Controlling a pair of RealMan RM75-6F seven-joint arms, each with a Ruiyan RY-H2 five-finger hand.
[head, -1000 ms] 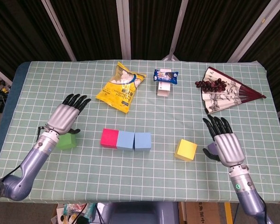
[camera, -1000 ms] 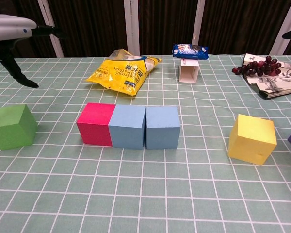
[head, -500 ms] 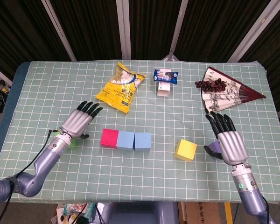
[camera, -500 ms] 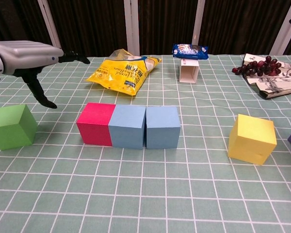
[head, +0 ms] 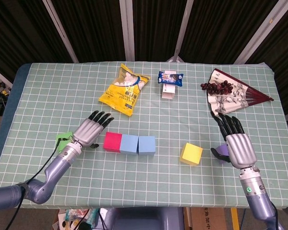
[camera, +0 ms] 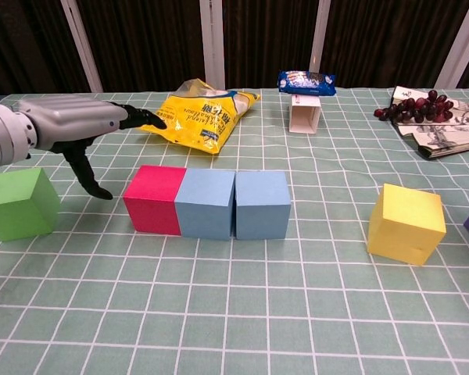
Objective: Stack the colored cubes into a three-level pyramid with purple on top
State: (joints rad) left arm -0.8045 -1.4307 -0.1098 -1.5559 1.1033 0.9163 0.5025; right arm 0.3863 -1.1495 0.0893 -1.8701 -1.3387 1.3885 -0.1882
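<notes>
Hovering your left hand (head: 90, 131) just left of the pink cube (head: 113, 142), you are keeping its fingers spread and holding nothing. That cube is sitting at the left end of a close-set row with two blue cubes (head: 138, 144), a row running left to right across the table (head: 48, 96); that looks like the pyramid's base. The green cube (camera: 19, 203) is lying behind and to the left of your left hand, near the wrist, so reaching it probably means drawing the hand back rather than pushing on toward the row.

Your right hand (head: 238, 143) is hanging open too, fingers apart, directly over the purple cube (head: 222, 151), which is peeking out from under the palm and thumb. The thumb is not touching it. The yellow cube (head: 191, 153) is resting between that hand and the row, nearer the right hand than the left.

Judging by the layout, you are working toward the second level, so green falls to the left hand, yellow to the right, and purple is waiting for last.
</notes>
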